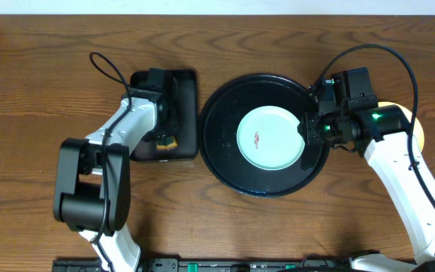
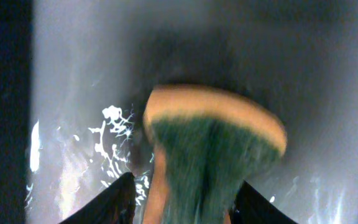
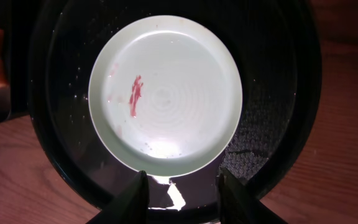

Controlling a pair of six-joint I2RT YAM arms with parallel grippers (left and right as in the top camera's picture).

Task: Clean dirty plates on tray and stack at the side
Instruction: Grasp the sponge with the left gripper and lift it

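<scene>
From overhead, I see one mint plate [image 1: 274, 143] lying near the centre of the round tray [image 1: 219, 143], its reddish smear [image 1: 257, 140] just toward 9 o'clock of the plate's middle. My right end effector [image 1: 308, 127] sits at the tray's 3 o'clock rim, a spot I judge suited to steadying or taking the plate rather than scrubbing. At the tray's 9 o'clock on the tabletop [image 1: 21, 91], the rectangular tray [image 1: 189, 98] has my left end effector [image 1: 166, 130] down over the sponge [image 1: 169, 140] near its 6 o'clock end. A pale yellow disc [image 1: 420, 134] peeks from under the right arm, probably a plate set aside, though I cannot be sure. In the left wrist view the left fingers [image 2: 114, 202] are partly open with the sponge between them, over a wet tray floor; I read that as taking up the cleaning tool. In the right wrist view the right fingers [image 3: 135, 196] stand partly apart with nothing between them, flanking the plate's 6 o'clock edge. Whether they touch the tray I cannot tell. The smear says this plate is not yet cleaned.
</scene>
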